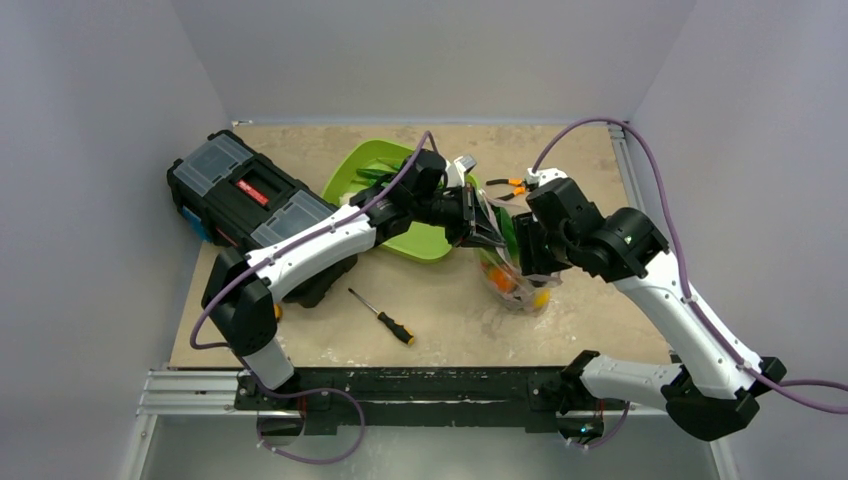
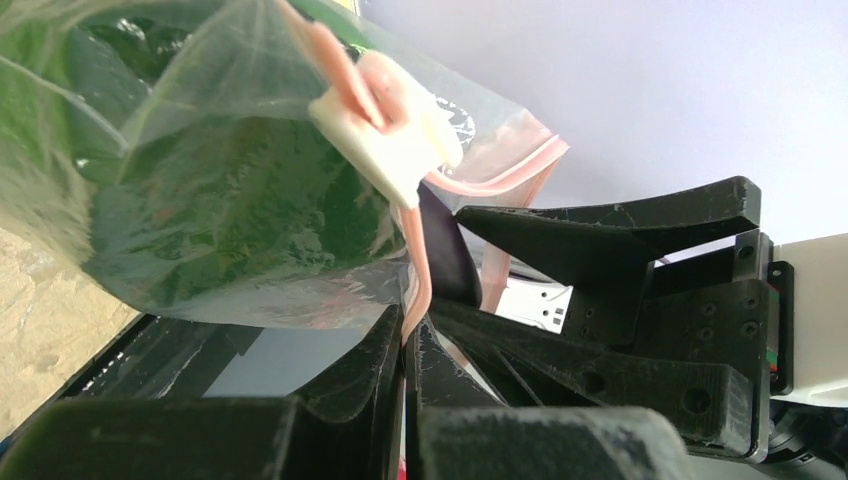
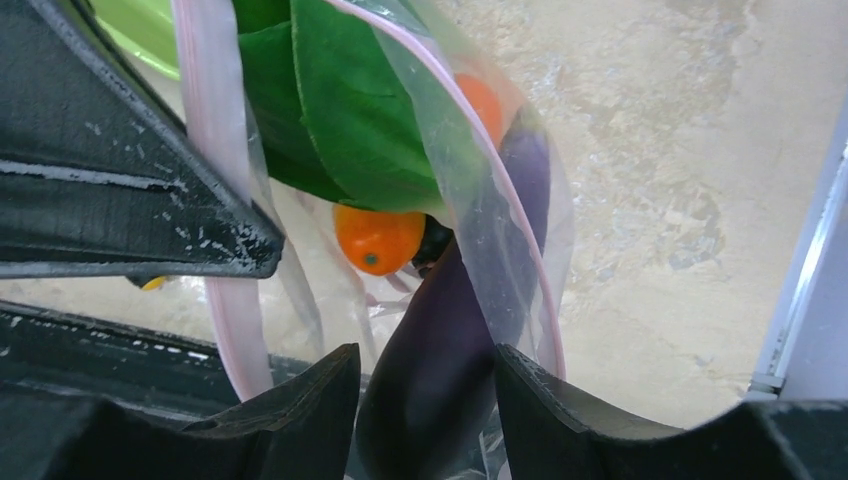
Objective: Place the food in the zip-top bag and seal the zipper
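The zip-top bag (image 1: 512, 278) hangs above the table between the two arms. My left gripper (image 2: 410, 330) is shut on the pink zipper (image 2: 415, 270) strip at the bag's mouth, just under the white slider (image 2: 385, 130). Green bok choy leaves (image 2: 200, 200) fill the upper bag. In the right wrist view a purple eggplant (image 3: 450, 340) stands between the fingers of my right gripper (image 3: 428, 365), which is open, with a gap at the left tip. The eggplant's top end sits behind the bag film (image 3: 470, 130), beside an orange (image 3: 378, 238) and the leaves (image 3: 350, 110).
The lime-green tray (image 1: 372, 165) lies behind the left gripper (image 1: 487, 228). A black toolbox (image 1: 245, 190) sits at the far left, a screwdriver (image 1: 382, 316) lies in front, and an orange-handled tool (image 1: 515, 185) lies at the back. The right gripper (image 1: 525, 262) is at the bag's right side.
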Robot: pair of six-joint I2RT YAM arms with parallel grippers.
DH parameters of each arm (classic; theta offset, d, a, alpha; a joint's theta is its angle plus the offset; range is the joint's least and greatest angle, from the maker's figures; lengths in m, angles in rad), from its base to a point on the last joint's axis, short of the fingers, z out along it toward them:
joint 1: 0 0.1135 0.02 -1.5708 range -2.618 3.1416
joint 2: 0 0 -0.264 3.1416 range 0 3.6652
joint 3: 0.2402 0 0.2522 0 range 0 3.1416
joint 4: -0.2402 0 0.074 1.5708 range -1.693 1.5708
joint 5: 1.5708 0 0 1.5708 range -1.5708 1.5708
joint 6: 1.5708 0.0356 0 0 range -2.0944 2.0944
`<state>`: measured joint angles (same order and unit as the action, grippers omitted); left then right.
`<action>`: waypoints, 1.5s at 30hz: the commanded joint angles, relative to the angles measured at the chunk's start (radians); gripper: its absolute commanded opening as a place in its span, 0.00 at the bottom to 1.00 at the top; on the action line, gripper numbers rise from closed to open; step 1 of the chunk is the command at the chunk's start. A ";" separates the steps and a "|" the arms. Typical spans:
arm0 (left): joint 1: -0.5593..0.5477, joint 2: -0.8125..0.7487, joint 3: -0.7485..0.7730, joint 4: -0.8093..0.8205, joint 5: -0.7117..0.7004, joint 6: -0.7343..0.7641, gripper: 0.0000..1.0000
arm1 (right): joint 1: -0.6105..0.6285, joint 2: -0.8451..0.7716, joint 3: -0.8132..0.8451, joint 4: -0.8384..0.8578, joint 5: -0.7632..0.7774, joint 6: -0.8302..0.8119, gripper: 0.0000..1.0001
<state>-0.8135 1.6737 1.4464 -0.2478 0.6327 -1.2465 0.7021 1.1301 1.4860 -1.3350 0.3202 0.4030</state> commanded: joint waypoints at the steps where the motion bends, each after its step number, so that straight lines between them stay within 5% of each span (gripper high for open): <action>1: 0.006 0.002 0.046 0.046 0.016 -0.010 0.00 | 0.007 -0.032 0.012 -0.003 -0.067 0.054 0.52; 8: 0.006 -0.011 0.045 0.057 0.015 -0.022 0.00 | 0.007 -0.035 -0.007 -0.029 -0.058 0.306 0.51; 15: -0.002 -0.023 0.023 0.078 0.022 -0.037 0.00 | 0.005 -0.057 0.080 -0.028 -0.005 0.332 0.54; 24: -0.002 -0.025 0.028 0.082 0.024 -0.033 0.00 | 0.001 -0.099 0.044 -0.037 -0.005 0.388 0.46; 34: 0.000 -0.016 -0.010 0.072 0.014 -0.003 0.00 | -0.013 -0.145 -0.204 -0.035 0.062 0.451 0.46; 40: -0.001 0.004 -0.008 0.082 0.019 -0.005 0.00 | -0.013 -0.133 -0.240 -0.023 0.065 0.439 0.60; 45: -0.005 0.002 -0.014 0.096 0.015 -0.013 0.00 | -0.014 -0.140 -0.280 0.029 0.103 0.482 0.53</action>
<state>-0.8215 1.6775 1.4296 -0.2237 0.6415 -1.2633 0.6933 1.0016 1.2362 -1.2976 0.3508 0.8429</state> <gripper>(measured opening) 0.007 0.584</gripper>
